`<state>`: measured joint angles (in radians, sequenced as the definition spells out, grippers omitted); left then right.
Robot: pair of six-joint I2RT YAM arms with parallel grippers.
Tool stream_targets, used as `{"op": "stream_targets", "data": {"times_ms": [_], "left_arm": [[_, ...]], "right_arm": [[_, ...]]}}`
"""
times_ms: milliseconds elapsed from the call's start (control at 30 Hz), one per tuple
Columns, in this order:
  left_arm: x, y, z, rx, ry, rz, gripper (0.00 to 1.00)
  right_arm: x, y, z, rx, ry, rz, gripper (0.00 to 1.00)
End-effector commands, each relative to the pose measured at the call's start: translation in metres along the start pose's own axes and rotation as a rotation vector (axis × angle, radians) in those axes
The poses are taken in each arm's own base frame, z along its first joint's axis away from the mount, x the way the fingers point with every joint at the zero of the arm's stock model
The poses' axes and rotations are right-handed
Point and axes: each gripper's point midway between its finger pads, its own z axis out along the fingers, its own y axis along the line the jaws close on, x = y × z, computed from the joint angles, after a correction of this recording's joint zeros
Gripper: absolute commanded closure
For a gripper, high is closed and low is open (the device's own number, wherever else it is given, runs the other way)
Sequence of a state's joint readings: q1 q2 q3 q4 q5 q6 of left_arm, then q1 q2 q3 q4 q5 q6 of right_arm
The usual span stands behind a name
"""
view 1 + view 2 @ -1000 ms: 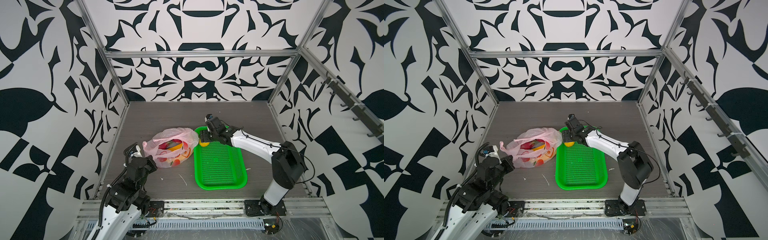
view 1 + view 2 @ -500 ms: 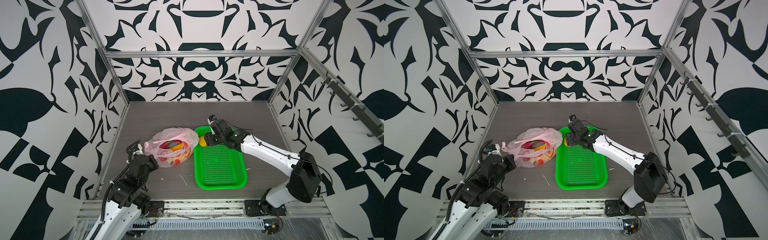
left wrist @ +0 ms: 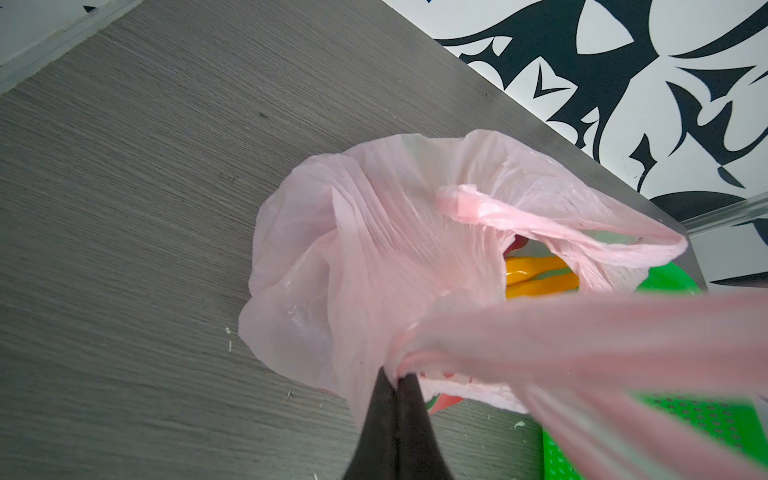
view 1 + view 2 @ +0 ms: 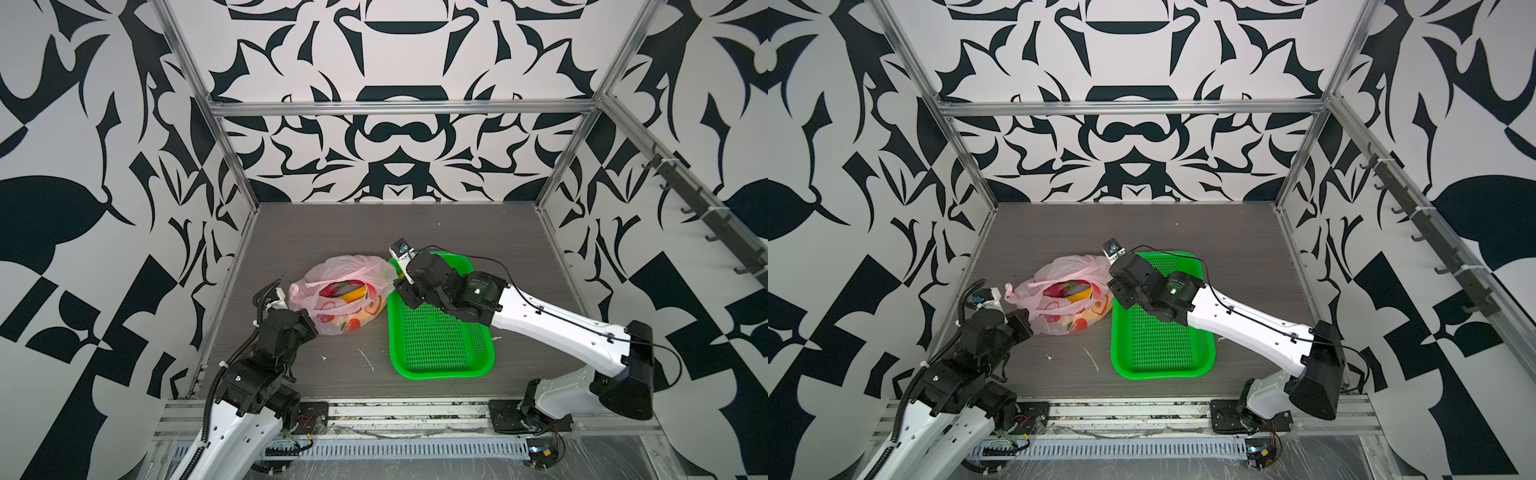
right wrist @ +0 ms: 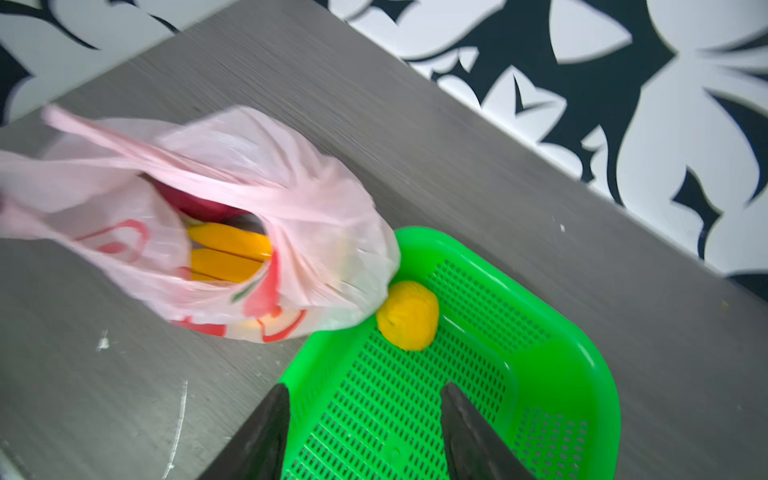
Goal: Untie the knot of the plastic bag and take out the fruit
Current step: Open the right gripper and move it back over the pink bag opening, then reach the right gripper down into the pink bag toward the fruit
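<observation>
Pink plastic bag (image 4: 332,266) sits open on the desk, touching the green basket (image 4: 442,372). We see the right jaws spread and empty, backed off the small yellow fruit (image 5: 408,315), now in the basket: one out. Left jaws pinch the bag handle; bananas (image 5: 228,245) wait inside.

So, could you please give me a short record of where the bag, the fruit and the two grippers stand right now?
bag: pink plastic bag lying on the table beside the green basket, mouth open
knot: none visible
left gripper: shut on a bunched part of the bag
right gripper: open, empty, over the basket
fruit out: one small yellow fruit in the basket, at the corner nearest the bag
fruit in bag: bananas and a red fruit show through the mouth
</observation>
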<state>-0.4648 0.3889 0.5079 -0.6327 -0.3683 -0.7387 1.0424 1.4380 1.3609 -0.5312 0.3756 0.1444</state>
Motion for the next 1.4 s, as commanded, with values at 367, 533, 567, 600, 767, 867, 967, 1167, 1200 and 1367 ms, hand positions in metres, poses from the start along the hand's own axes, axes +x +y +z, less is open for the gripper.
{"op": "stream_targets", "data": {"times_ms": [367, 533, 567, 600, 767, 867, 967, 1167, 1200, 1367], "left_arm": [[-0.002, 0.000, -0.012, 0.018, 0.002, -0.018, 1.00], [0.005, 0.003, -0.013, 0.021, 0.020, -0.035, 1.00], [0.007, 0.005, -0.013, 0.020, 0.024, -0.036, 1.00], [0.009, 0.006, -0.013, 0.018, 0.026, -0.038, 1.00], [0.015, 0.013, -0.013, 0.007, 0.034, -0.052, 1.00], [0.020, 0.016, -0.013, 0.002, 0.042, -0.067, 1.00], [0.024, 0.022, -0.011, -0.015, 0.045, -0.073, 1.00], [0.029, 0.028, -0.009, -0.035, 0.050, -0.083, 1.00], [0.030, 0.028, -0.008, -0.037, 0.049, -0.084, 1.00], [0.026, 0.031, -0.009, -0.045, 0.025, -0.094, 1.00]], "right_arm": [[-0.043, 0.101, 0.030, -0.207, -0.050, -0.191, 0.54], [-0.036, 0.125, 0.061, -0.247, -0.016, -0.209, 0.57], [-0.034, 0.129, 0.068, -0.250, -0.010, -0.212, 0.57], [-0.032, 0.132, 0.075, -0.249, -0.006, -0.215, 0.57], [-0.022, 0.145, 0.100, -0.257, 0.021, -0.227, 0.58], [-0.013, 0.149, 0.110, -0.260, 0.049, -0.232, 0.59], [0.002, 0.158, 0.114, -0.311, 0.089, -0.234, 0.59], [0.028, 0.167, 0.118, -0.366, 0.149, -0.208, 0.59], [0.031, 0.168, 0.118, -0.368, 0.154, -0.208, 0.59], [0.038, 0.173, 0.121, -0.386, 0.178, -0.215, 0.60]]}}
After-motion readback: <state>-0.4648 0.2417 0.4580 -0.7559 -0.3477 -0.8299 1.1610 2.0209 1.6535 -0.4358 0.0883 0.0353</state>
